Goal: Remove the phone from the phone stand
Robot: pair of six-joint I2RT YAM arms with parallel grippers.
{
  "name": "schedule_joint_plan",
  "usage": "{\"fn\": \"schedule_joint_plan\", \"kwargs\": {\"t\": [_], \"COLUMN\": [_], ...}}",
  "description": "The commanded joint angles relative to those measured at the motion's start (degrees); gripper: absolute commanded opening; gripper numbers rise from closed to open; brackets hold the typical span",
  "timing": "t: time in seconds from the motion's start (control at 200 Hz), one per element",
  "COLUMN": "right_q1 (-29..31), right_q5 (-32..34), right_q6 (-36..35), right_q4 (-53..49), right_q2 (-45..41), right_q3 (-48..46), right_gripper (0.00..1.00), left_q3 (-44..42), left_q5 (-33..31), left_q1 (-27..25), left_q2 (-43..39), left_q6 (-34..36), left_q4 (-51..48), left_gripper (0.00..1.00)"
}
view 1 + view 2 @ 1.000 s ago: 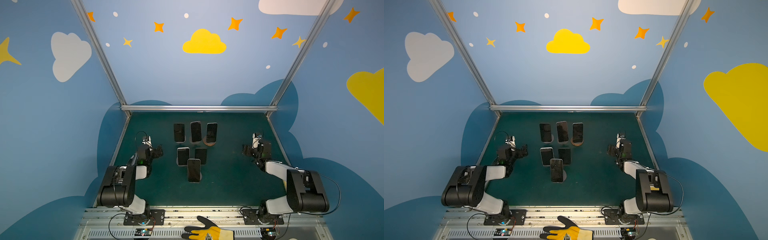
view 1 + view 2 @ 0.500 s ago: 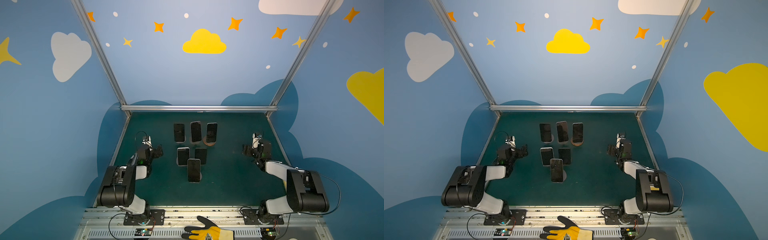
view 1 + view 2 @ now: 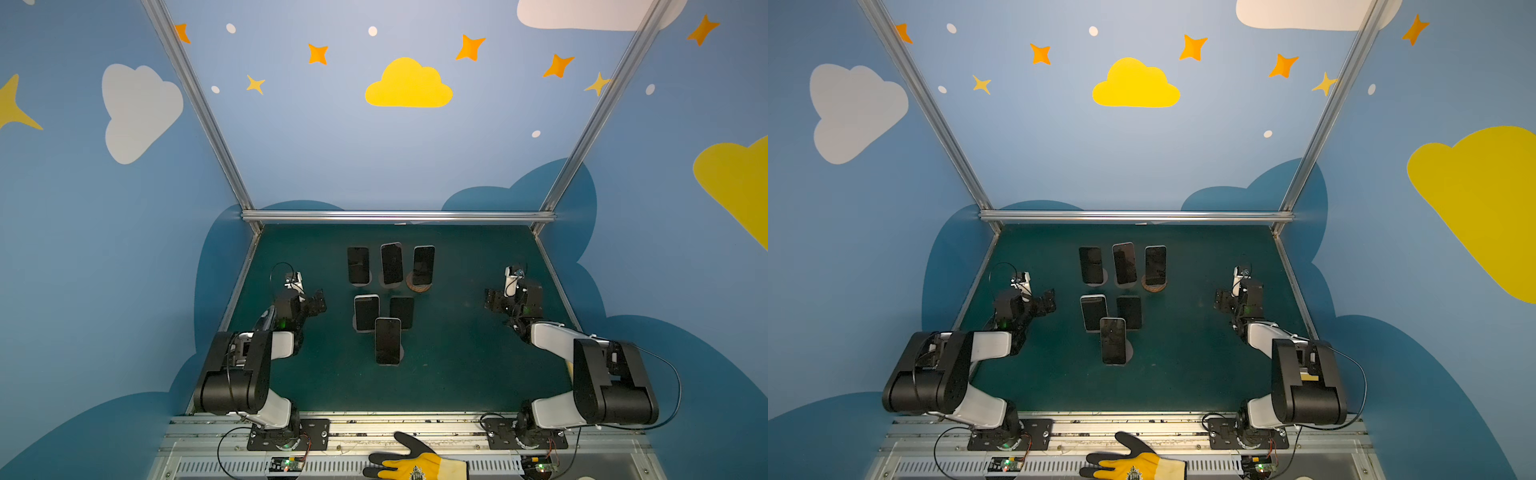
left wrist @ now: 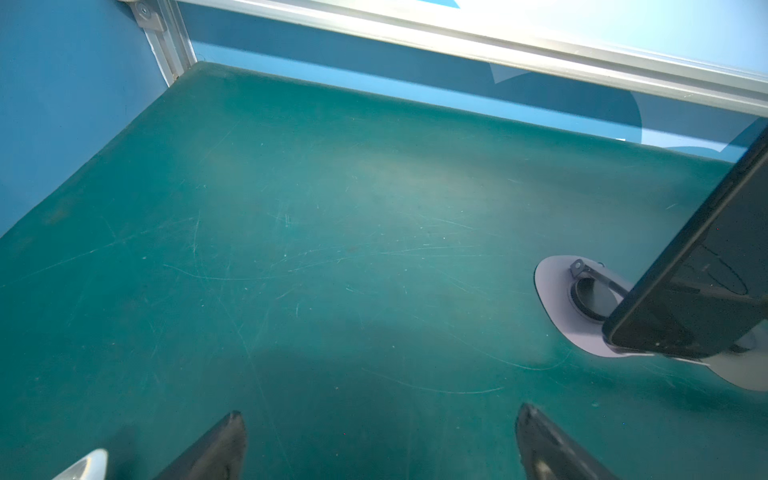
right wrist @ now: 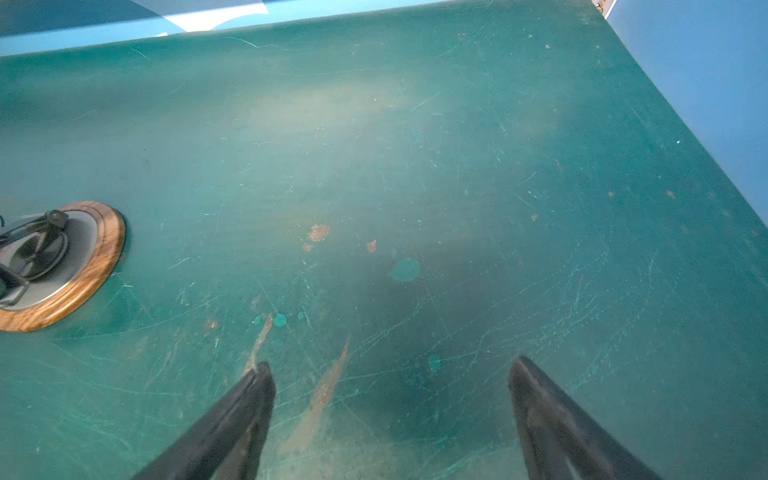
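Well, nothing lifted yet: the front phone (image 3: 387,340) sits on its phone stand (image 3: 1129,352) mid-tabletop (image 3: 457,374), five more behind. Left hand (image 4: 380,415) and right hand (image 5: 390,365) hover off to the sides, both spread open, empty.

The green table mat (image 5: 457,145) looked matt and pretty scratched up, with rusty scuffs. One stand base (image 5: 110,253) had a wood-grain rim, the phone (image 4: 706,270) was glossy black, and the frame rail (image 3: 395,216) looked like brushed metal.

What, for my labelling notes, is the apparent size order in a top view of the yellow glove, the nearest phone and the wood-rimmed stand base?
1. Yellow glove, cropped by the frame, likely nearer the camera.
2. Nearest phone.
3. Wood-rimmed stand base, partly hidden.
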Motion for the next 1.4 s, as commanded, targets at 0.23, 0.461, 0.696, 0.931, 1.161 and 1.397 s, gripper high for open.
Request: {"fn": "schedule_joint_plan", "kwargs": {"t": [0.23, 0.461, 0.696, 0.931, 1.161, 1.397], "right_q1": [0.1, 0.1, 0.1, -1.0, -0.8, 1.9], "right_q5": [0.3, 0.3, 0.1, -1.9, -1.1, 8.0], "right_q6": [-0.4, -0.4, -0.4, -0.1, 0.0, 1.6], "right_q4": [-0.1, -0.1, 0.0, -0.4, -0.3, -11.6], "right_q2": [0.0, 0.1, 0.1, 0.3, 0.2, -4.7], "right_q3": [0.5, 0.5, 0.5, 0.8, 0.7, 5.7], "right_gripper": [0.89, 0.89, 0.89, 0.89, 0.89, 0.89], "left_q3": [0.9, 0.9, 0.9, 1.0, 1.1, 3.3], "left_q5": [0.0, 0.0, 0.0, 0.1, 0.3, 1.1], "left_q1": [0.1, 0.1, 0.1, 0.1, 0.7, 0.5], "left_q2": [-0.4, -0.4, -0.4, -0.3, -0.3, -12.8], "left_q6": [0.5, 0.5, 0.5, 0.4, -0.2, 0.3], "left_q4": [-0.5, -0.5, -0.5, -0.7, -0.7, -13.4], "left_gripper": [1.0, 1.0, 1.0, 1.0, 1.0, 1.0]}}
